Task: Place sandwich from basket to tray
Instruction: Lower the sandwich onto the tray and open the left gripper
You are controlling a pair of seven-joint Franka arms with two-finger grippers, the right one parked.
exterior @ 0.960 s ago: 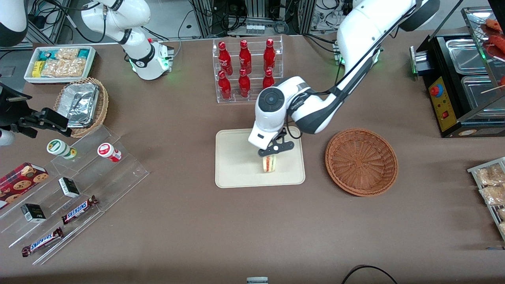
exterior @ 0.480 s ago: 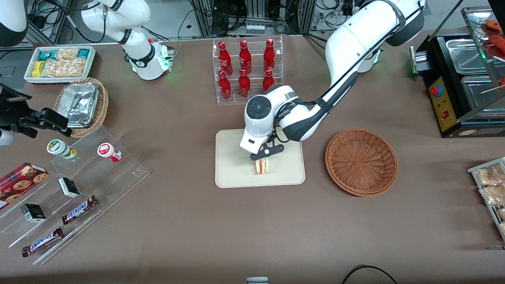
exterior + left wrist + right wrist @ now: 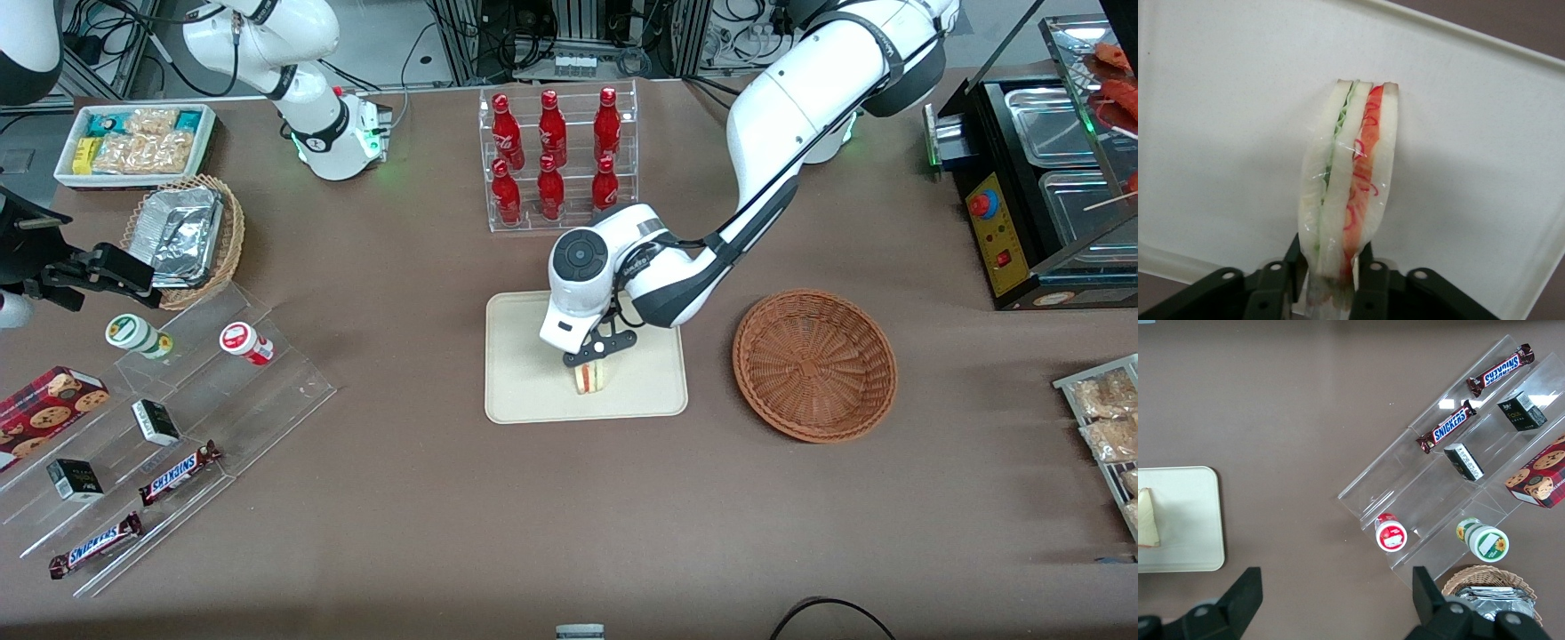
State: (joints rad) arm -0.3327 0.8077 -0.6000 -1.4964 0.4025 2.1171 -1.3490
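The hand (image 3: 594, 357) grips the sandwich (image 3: 590, 377) on edge over the tray (image 3: 524, 391), beside the basket (image 3: 813, 363). The wrist view alone shows its long axis running away from the fingers (image 3: 1373, 273), red filling outward.

We count one sandwich (image 3: 590, 379), one tray (image 3: 524, 391), one reddish-brown basket (image 3: 814, 364), one pincer (image 3: 596, 351) clamped on the sandwich over the tray, six red bottles (image 3: 551, 151), two Snickers bars (image 3: 178, 473), two small cups (image 3: 246, 343), one tan basket (image 3: 227, 240)
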